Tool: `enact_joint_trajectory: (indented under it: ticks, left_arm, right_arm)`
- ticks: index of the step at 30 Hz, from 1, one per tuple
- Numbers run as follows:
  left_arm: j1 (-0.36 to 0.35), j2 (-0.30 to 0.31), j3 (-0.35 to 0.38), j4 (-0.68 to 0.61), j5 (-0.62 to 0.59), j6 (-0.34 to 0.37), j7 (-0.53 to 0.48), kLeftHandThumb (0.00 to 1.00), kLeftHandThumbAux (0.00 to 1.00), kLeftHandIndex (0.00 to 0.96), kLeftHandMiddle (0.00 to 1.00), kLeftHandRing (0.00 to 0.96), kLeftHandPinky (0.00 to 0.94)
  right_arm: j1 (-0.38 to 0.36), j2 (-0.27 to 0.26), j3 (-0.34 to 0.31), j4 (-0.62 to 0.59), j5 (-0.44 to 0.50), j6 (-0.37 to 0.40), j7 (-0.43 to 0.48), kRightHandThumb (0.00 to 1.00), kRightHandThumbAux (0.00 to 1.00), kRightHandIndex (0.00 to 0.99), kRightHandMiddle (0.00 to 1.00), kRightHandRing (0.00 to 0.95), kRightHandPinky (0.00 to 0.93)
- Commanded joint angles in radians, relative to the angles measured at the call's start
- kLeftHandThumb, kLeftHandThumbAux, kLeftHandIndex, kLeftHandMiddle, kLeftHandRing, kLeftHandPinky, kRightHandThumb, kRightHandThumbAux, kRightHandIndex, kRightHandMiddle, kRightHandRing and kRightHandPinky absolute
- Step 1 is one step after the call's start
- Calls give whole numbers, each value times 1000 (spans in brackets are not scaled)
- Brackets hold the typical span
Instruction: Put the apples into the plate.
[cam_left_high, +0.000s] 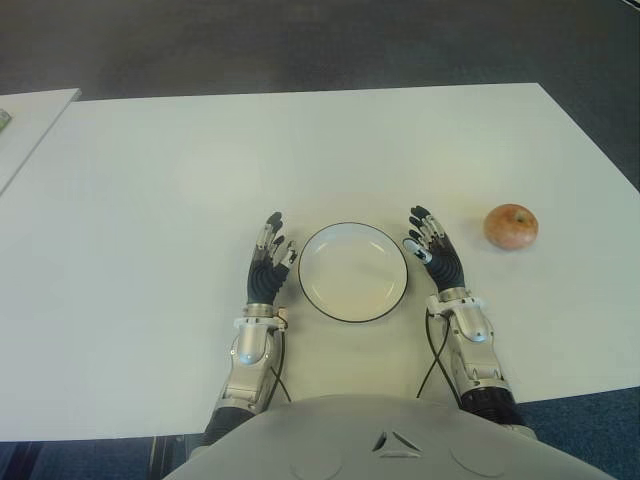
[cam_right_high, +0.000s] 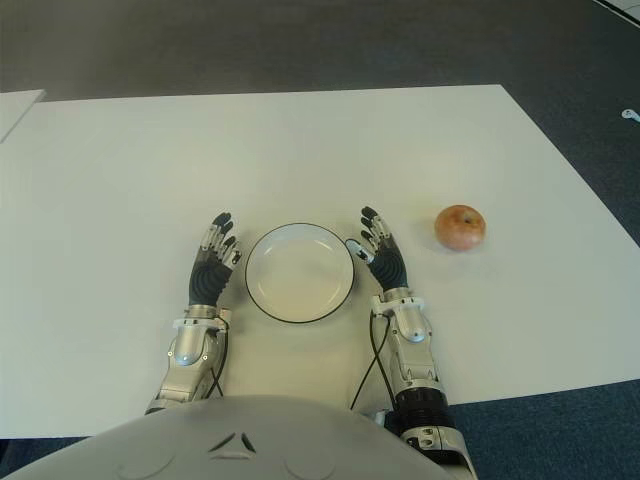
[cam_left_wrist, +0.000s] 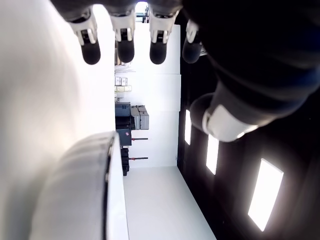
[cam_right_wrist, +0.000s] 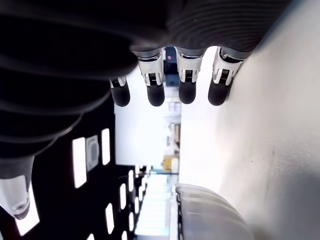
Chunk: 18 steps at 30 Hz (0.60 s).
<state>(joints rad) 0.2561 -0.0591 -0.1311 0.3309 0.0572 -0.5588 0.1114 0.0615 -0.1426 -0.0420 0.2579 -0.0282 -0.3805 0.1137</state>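
the apple (cam_left_high: 511, 226) sits alone on the white table (cam_left_high: 150, 200), out to the right of the plate (cam_left_high: 353, 272) and well apart from it. only one apple shows, though the task speaks of apples. the plate is empty, so nothing is done yet.

the right hand (cam_left_high: 432, 248) shows just beside the plate's right rim, fingers stretched forward and relaxed, holding nothing. its own wrist view shows the fingertips (cam_right_wrist: 155, 95) straight and spread, with the table to one side and the room beyond them. the apple lies to the right of this hand and a little farther forward than its fingertips, near but not touching. so the hand stands between plate and apple, which suits the job well.

the left hand (cam_left_high: 268, 262) shows just beside the plate's left rim, also loose and empty. the plate lies between it and the apple, so it is clearly the farther one.

in my judgement the reach belongs to the right hand: it needs to swing outward to its right and slightly forward, then close around the fruit. the apple is roundish, so no long axis matters much; any side approach should do. its stem dimple seems to face up, though that is hard to tell. the likely risk is a nudge that rolls the apple toward the table's right edge.
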Motion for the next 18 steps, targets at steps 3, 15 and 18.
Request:
enact_joint_trajectory:
  ticks: [3,15,18]
  left_arm:
    - [25,-18,10,72,-7,66,-2,0,667,0,0,0,0]
    - [-3,-25,17,146,-1,-9,13,0,619,2,0,0,0]
    - [3,-25,16,152,1,-28,13,0,599,2,0,0,0]
  right_arm:
    - [-132,-179,44,-85,-389,-85,-142,252,575,0,2,0,13]
    - [-322,-421,177,-104,-855,-34,-235,307,516,2,4,0,0]
    - [-353,-461,195,-116,-908,-25,-216,320,505,1,3,0,0]
